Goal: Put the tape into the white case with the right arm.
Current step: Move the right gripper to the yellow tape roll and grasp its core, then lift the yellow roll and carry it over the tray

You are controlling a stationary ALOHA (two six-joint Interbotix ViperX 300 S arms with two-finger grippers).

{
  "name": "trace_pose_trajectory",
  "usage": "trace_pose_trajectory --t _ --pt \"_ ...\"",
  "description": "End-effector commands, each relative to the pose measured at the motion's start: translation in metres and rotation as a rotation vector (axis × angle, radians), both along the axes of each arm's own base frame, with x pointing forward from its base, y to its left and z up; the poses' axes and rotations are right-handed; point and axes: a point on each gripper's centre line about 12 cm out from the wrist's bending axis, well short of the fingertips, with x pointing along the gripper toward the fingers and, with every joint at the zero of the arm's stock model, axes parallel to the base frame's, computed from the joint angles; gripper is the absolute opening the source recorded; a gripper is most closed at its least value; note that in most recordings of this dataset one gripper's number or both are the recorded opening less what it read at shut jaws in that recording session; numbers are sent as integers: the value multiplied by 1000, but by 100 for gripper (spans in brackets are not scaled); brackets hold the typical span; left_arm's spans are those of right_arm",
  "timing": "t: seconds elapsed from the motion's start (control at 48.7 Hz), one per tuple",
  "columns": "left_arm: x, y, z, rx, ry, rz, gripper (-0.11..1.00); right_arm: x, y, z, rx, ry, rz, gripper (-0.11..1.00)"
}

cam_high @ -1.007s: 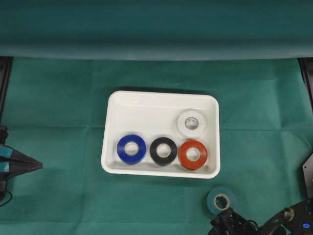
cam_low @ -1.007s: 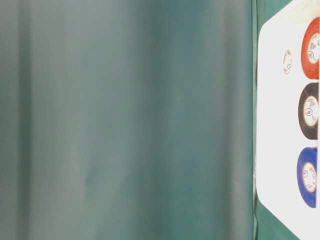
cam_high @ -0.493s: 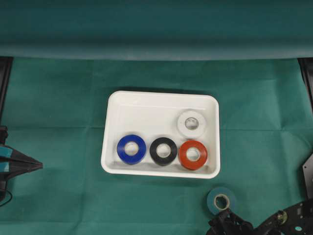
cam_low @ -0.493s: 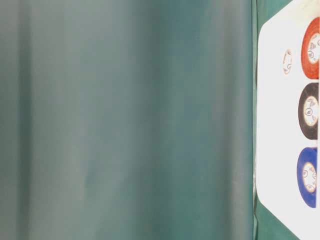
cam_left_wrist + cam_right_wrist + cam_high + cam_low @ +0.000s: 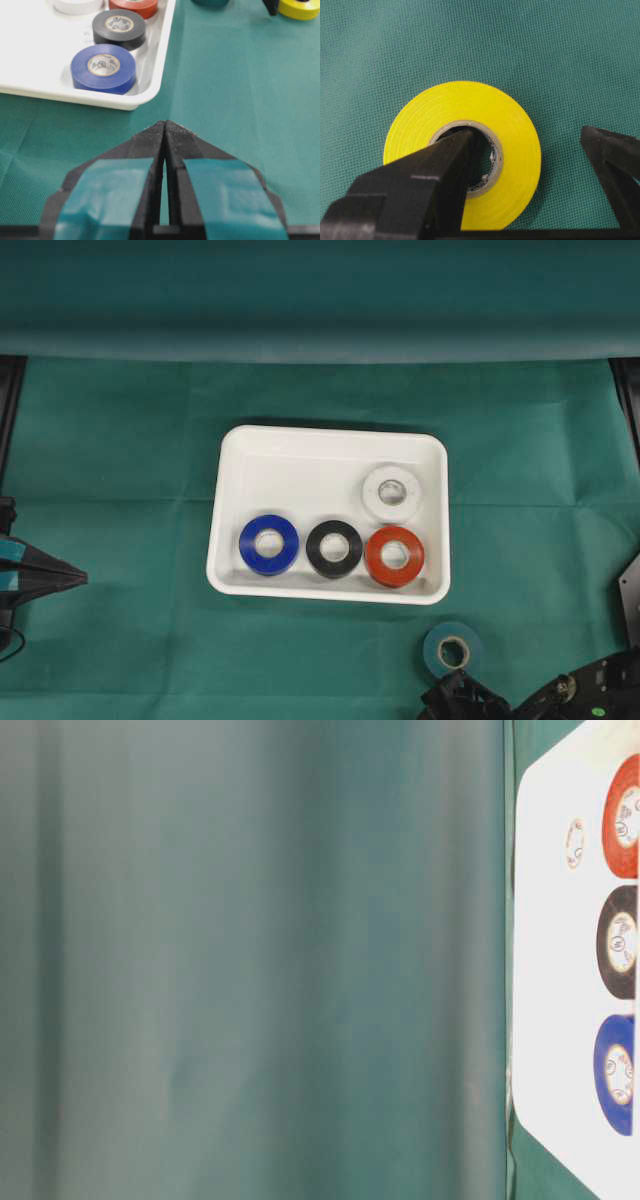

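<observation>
Right wrist view: the flat yellow tape roll with a grey cardboard core [image 5: 462, 155] is seen lying on the green woven cloth [image 5: 560, 60], with the black right gripper [image 5: 535, 150] spread apart astride its right wall. One pointed finger [image 5: 447, 165] is dipped into the core hole, the other [image 5: 610, 155] is set outside the roll, clear of it; nothing is clamped yet. In the overhead view only the black gripper's base is seen at the bottom edge, just below a teal-green tape roll [image 5: 452, 649] lying on the cloth, near the tray's near-right corner. Further off, the glossy white rectangular plastic case [image 5: 300, 470] is found mid-table, well apart from the yellow roll. Held in it: a blue roll [image 5: 268, 544], a black roll [image 5: 334, 548] and a red roll [image 5: 394, 556] in a row along the near rim, with a white roll [image 5: 391, 492] just behind the red one. At far left, the blue-banded left gripper [image 5: 165, 131] is parked with tips pressed together, empty.
</observation>
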Motion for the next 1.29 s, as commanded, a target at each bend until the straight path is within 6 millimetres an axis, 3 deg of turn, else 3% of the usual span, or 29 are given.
trace_pose_trajectory --t 0.0,0.041,0.164,0.267,0.74,1.048,1.274 --pt "1 0 4 -4 -11 4 0 5 4 8 11 -27 6 62" --pt "1 0 4 -4 -13 4 0 7 4 10 10 -30 4 56" --pt "1 1 4 -4 -13 6 0 9 5 12 4 -33 0 20" --pt "1 0 4 -4 -13 4 0 11 5 13 -3 -32 -4 1" --pt "1 0 4 -4 -13 4 0 18 8 21 5 -52 -12 1" --pt "1 0 4 -4 -13 4 0 22 13 60 -6 -112 -34 1" --pt "1 0 4 -4 -13 4 0 20 7 71 -68 -82 -87 1"
